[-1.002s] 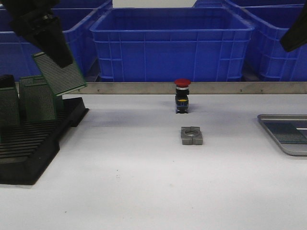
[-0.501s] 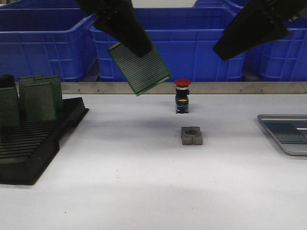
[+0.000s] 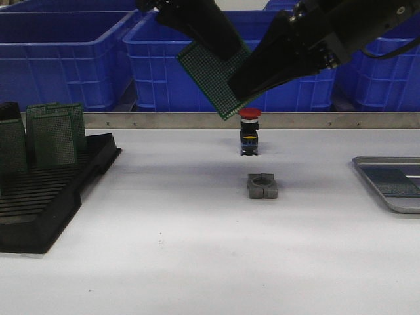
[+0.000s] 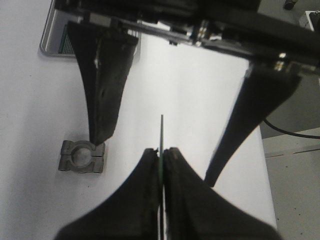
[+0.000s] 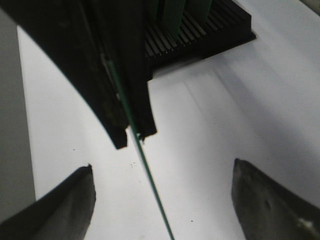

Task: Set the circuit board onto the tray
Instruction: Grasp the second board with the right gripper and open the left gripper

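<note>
High above mid-table, over the red-capped push button (image 3: 249,131): green perforated circuit board (image 3: 216,79), tilted corner-down, carried rightward from above the black slotted rack (image 3: 46,197) within the last second and now pinched edge-on between the closed fingers of the left gripper (image 4: 161,155). Spread wide on either side of the board's free edge, the right gripper (image 5: 162,200), seemingly poised for a handover. Far right and already holding another green board, the silver tray (image 3: 394,184), well apart from the board.
</note>
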`<action>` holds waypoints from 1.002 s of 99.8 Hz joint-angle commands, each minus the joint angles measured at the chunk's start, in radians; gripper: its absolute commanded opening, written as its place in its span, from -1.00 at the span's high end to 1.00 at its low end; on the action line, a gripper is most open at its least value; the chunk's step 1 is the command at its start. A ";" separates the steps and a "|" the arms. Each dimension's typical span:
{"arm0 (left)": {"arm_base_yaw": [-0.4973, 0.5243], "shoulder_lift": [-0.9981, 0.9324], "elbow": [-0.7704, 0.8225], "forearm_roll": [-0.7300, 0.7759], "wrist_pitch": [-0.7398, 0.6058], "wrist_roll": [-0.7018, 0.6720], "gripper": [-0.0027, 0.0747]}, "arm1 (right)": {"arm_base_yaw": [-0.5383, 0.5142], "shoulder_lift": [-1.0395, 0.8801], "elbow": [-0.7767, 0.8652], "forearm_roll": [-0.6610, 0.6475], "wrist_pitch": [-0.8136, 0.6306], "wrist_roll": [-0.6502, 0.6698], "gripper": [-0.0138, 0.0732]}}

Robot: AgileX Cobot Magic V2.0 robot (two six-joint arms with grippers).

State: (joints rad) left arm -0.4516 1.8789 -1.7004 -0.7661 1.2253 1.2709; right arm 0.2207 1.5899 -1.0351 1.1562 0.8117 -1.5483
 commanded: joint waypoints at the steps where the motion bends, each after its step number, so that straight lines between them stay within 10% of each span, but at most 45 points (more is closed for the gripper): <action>1: -0.009 -0.059 -0.030 -0.070 0.054 -0.002 0.98 | 0.000 -0.015 -0.029 0.081 0.032 -0.017 -0.38; 36: -0.009 -0.059 -0.030 -0.068 0.054 -0.002 0.98 | 0.000 -0.008 -0.029 0.081 0.035 -0.017 0.85; 53: -0.009 -0.059 -0.030 -0.068 0.051 -0.002 0.78 | 0.000 -0.008 -0.029 0.081 0.035 -0.016 0.84; 79: -0.002 -0.059 -0.030 -0.028 0.037 -0.002 -0.48 | -0.006 -0.005 -0.026 0.077 0.080 0.057 0.84; 100: 0.040 -0.060 -0.030 -0.007 0.008 -0.002 -0.53 | -0.068 0.000 -0.026 -0.018 0.088 0.251 0.84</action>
State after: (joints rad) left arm -0.4329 1.8789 -1.7004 -0.7246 1.2211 1.2797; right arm 0.1876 1.6233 -1.0351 1.1411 0.8690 -1.3746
